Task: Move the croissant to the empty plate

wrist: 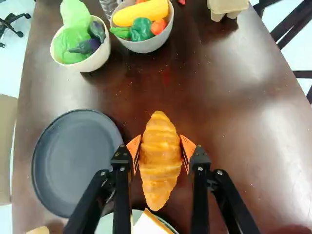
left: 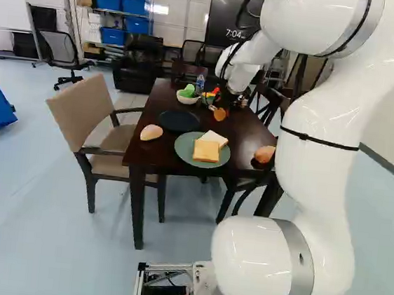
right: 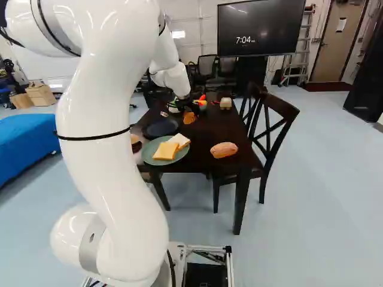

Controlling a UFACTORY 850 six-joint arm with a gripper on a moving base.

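At the far part of the table, my gripper (left: 224,104) is shut on the croissant (left: 219,114). From the wrist, the orange pads of the gripper (wrist: 161,146) press the croissant (wrist: 159,170) from both sides near its middle. Its underside is clear of the table. The empty plate (wrist: 77,162), dark and round, lies beside the gripper, apart from the croissant. In the left base view this plate (left: 179,122) is just beyond the green plate (left: 183,149), which bears bread slices.
Two bowls (wrist: 100,57) (wrist: 155,45) of toy vegetables stand ahead of the gripper. Bread pieces (left: 151,132) (right: 224,150) lie either side of the green plate. Chairs (left: 99,130) (right: 272,128) flank the dark table (right: 206,134).
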